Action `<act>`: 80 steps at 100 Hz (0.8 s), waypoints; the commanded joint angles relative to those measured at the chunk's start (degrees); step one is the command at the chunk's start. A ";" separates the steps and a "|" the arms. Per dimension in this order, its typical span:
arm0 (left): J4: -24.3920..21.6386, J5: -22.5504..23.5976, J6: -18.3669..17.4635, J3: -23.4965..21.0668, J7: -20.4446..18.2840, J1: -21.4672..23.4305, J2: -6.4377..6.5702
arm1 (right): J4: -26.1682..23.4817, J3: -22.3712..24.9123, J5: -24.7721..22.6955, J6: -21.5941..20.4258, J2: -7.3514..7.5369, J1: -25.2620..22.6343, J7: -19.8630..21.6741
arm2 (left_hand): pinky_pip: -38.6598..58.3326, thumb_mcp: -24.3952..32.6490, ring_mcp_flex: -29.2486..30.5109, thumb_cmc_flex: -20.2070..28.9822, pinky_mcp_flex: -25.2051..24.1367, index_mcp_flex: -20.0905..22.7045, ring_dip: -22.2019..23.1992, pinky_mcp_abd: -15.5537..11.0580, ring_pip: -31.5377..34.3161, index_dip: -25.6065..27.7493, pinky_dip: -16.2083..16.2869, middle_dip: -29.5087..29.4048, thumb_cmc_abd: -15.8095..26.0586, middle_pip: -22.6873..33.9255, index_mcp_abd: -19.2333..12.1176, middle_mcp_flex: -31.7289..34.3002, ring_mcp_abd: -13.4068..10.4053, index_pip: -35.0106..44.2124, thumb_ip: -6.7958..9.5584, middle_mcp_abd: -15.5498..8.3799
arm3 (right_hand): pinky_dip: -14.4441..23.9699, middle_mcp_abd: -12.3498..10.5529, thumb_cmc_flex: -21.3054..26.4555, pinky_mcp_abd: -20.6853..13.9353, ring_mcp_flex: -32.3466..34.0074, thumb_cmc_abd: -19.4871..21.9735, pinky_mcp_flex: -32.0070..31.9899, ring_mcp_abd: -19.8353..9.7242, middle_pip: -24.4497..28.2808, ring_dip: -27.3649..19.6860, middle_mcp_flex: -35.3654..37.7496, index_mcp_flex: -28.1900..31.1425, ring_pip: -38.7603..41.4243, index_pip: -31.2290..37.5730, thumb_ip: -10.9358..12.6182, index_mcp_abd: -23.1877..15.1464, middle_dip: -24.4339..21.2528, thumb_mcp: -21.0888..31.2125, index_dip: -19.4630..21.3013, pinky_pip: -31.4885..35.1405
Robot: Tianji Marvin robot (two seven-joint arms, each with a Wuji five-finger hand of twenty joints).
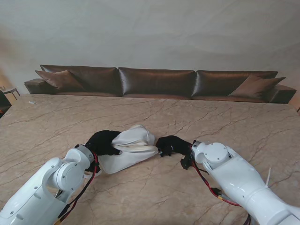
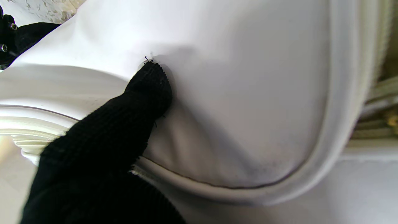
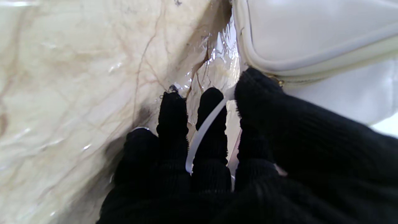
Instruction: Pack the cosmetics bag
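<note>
The white cosmetics bag [image 1: 132, 148] lies on the marble table between my two black-gloved hands. My left hand [image 1: 103, 142] grips its left end. In the left wrist view one fingertip [image 2: 150, 82] presses a dent into the bag's soft side [image 2: 255, 93], above its piped seam. My right hand [image 1: 172, 144] is at the bag's right end. The right wrist view shows its fingers [image 3: 211, 124] curled around a thin white pull strap [image 3: 202, 132] that leads to the zipper end of the bag [image 3: 311, 37]. The bag's inside is hidden.
The marble table [image 1: 211, 122] extends wide on all sides of the bag. A brown leather sofa [image 1: 157, 82] with cushions runs along its far edge. Red and black cables hang from both wrists near me.
</note>
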 commanded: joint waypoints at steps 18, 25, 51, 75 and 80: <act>0.85 -0.17 0.50 0.31 0.20 -0.27 -0.41 | 0.54 1.62 1.34 2.89 -0.21 -3.11 3.17 | -0.20 10.34 2.26 10.45 -0.79 8.47 1.56 1.13 2.32 4.91 0.76 2.85 19.60 7.18 -10.65 4.81 1.03 15.52 6.84 -6.33 | 0.68 -0.05 4.07 11.22 0.53 2.76 -2.02 2.11 -0.22 0.43 2.26 3.96 2.01 -0.56 2.20 -5.63 1.24 2.50 2.98 -3.10; 1.27 -0.28 0.79 0.57 0.25 -0.58 -0.44 | 0.36 2.34 2.07 3.23 -0.16 -3.46 3.73 | -0.20 10.41 2.28 10.46 -0.86 8.53 1.63 1.22 2.45 4.86 0.77 2.90 19.55 7.26 -10.54 4.85 1.07 15.53 6.84 -6.20 | 0.98 0.16 4.48 11.22 1.00 2.41 -1.47 2.46 -0.16 0.68 2.71 4.82 2.52 -1.37 2.43 -5.29 1.31 3.33 4.37 -2.25; 3.19 -0.54 2.09 1.71 1.82 -1.78 -0.83 | 0.37 3.72 3.63 5.16 0.28 -3.61 7.13 | 0.25 11.21 2.86 10.26 -0.32 8.95 1.76 1.60 3.33 4.61 1.00 3.05 19.29 7.77 -10.13 5.39 1.31 15.62 7.01 -5.71 | 1.71 1.87 5.36 12.13 3.65 0.32 -0.58 4.93 1.34 5.18 5.34 8.21 5.64 -2.99 3.31 -1.62 1.85 7.80 6.24 0.36; 4.23 0.06 3.48 2.19 4.18 -2.18 -1.27 | 1.30 3.89 4.80 5.57 0.75 -2.86 11.68 | 0.83 13.12 3.64 9.88 0.19 9.89 1.81 2.02 4.80 4.09 1.18 3.28 18.58 8.18 -9.59 6.33 1.96 15.44 7.22 -4.81 | 2.00 2.63 4.10 12.87 6.75 -2.29 1.57 5.87 3.01 7.22 7.88 10.16 9.14 -1.69 4.25 0.20 2.27 11.84 2.22 3.29; 4.48 0.32 3.63 2.31 4.15 -2.33 -1.24 | 1.46 4.48 5.79 5.91 0.56 -3.06 12.14 | 0.90 13.64 3.82 9.72 0.28 10.54 1.87 2.11 5.26 3.53 1.18 3.21 18.39 8.26 -9.37 6.63 2.05 14.86 7.19 -4.68 | 1.94 2.69 4.33 12.82 6.62 -2.53 1.35 6.05 3.26 7.37 7.84 10.26 9.22 -1.14 4.43 0.04 2.49 12.16 2.91 3.30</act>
